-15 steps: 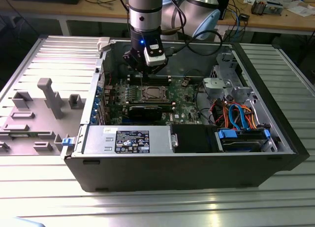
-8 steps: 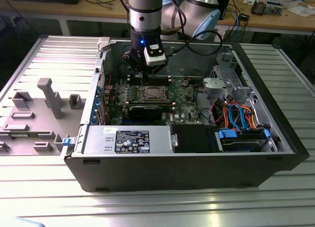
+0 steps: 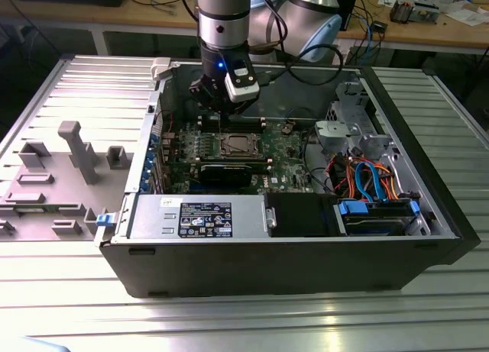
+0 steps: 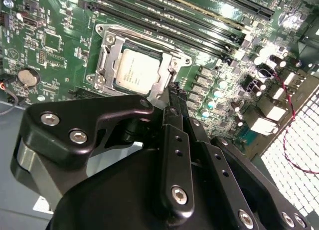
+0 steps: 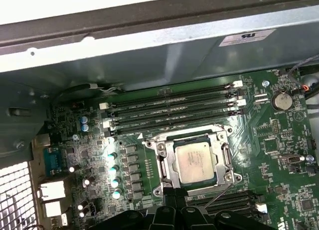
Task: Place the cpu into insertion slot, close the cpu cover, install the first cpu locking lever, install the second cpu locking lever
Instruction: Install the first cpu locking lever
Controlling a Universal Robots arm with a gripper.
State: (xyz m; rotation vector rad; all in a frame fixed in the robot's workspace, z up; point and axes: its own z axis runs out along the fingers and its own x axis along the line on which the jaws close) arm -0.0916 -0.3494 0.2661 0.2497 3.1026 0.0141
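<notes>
The insertion slot [image 3: 237, 144] sits in the middle of the green motherboard. A silvery cpu [image 5: 195, 161] [image 4: 136, 71] lies in it. The cpu cover [image 5: 170, 166] [image 4: 108, 54] lies flat around the chip as a metal frame. A thin wire locking lever [image 5: 218, 195] slants up from the socket's edge. My gripper [image 4: 174, 93] [image 3: 219, 117] hovers just beside the socket's rim, its black fingers [image 5: 172, 196] pressed together, shut, with nothing visible between them.
Long black memory slots [image 5: 172, 110] run beside the socket. Capacitors [image 5: 113, 175] and rear ports [image 5: 52, 190] stand on one side. The case wall [image 3: 306, 73], drive cage [image 3: 351, 130], power supply [image 3: 199, 214] and cables [image 3: 367, 176] ring the board.
</notes>
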